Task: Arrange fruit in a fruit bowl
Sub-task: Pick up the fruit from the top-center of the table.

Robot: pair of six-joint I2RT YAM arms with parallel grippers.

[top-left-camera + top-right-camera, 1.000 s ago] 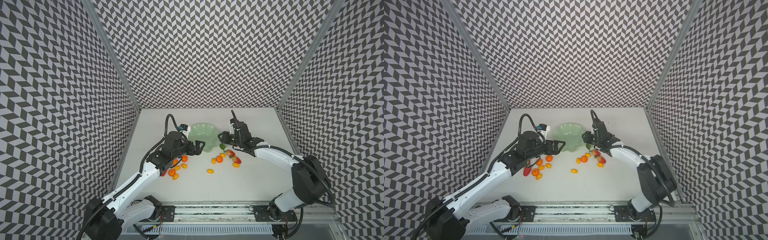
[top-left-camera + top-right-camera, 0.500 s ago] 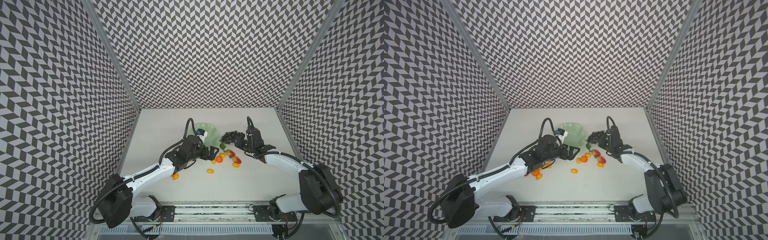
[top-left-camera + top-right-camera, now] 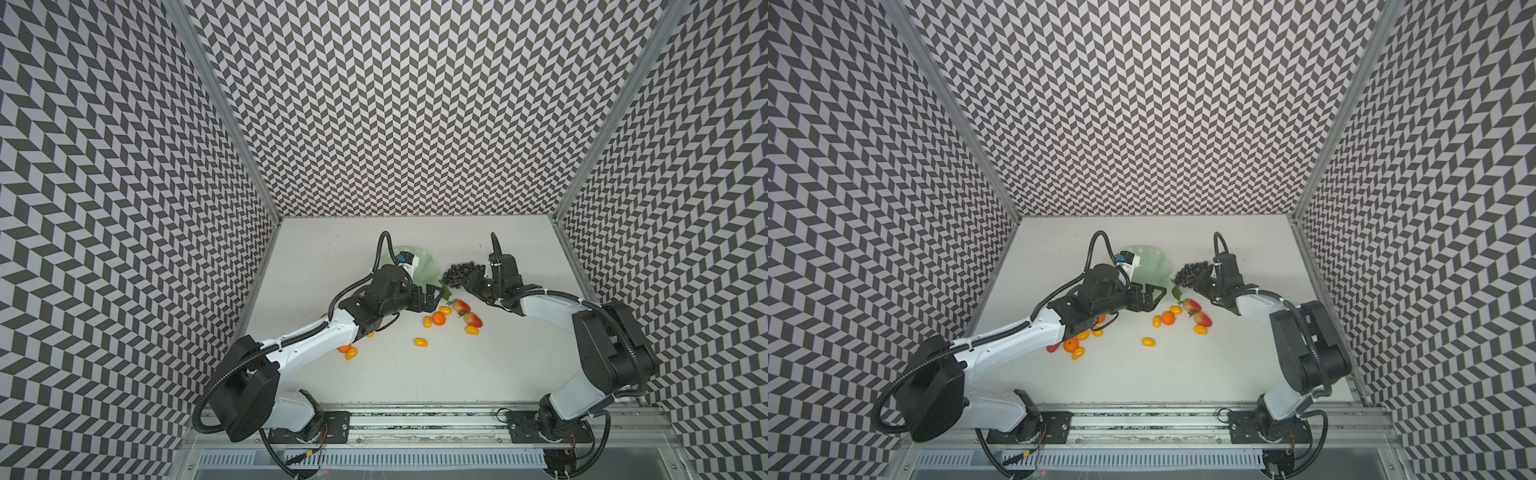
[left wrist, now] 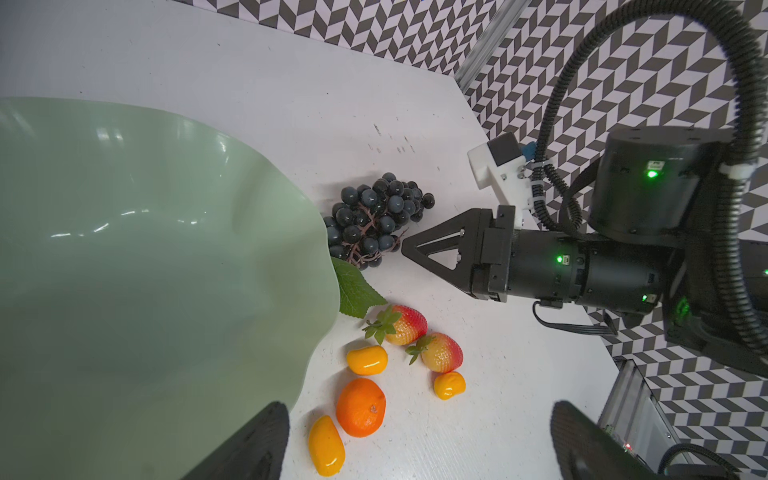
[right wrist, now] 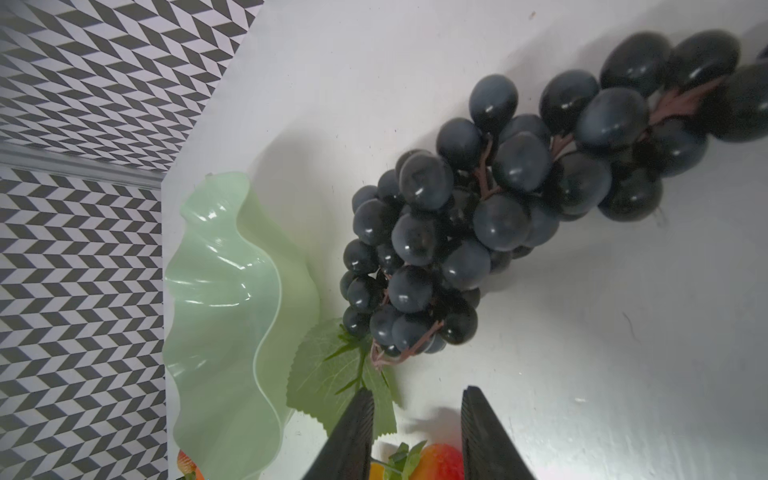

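Note:
The pale green fruit bowl (image 3: 422, 266) (image 3: 1148, 262) (image 4: 145, 270) (image 5: 224, 311) stands at mid-table, partly hidden by my left arm in both top views. A dark grape bunch (image 3: 459, 274) (image 3: 1190, 274) (image 4: 376, 220) (image 5: 478, 199) with a green leaf (image 4: 357, 291) lies on the table against its right rim. My right gripper (image 3: 471, 286) (image 5: 417, 415) is open and holds nothing, just short of the bunch's stem end. My left gripper (image 3: 432, 297) (image 4: 415, 457) is open at the bowl's front rim, above a tangerine (image 4: 360, 407) and a kumquat (image 4: 326, 444). Two strawberries (image 4: 405, 324) (image 4: 442, 353) lie beside them.
More kumquats (image 3: 421, 342) (image 3: 471, 330) lie toward the table's front. A tangerine (image 3: 1071, 344), a kumquat (image 3: 1078, 353) and a red fruit (image 3: 1052, 348) show under my left forearm. Patterned walls (image 3: 124, 208) close in the table on three sides.
My left arm swung right, from the left fruit cluster to the bowl's front rim. My right gripper drew back to the right, and the grape bunch now shows beside the bowl.

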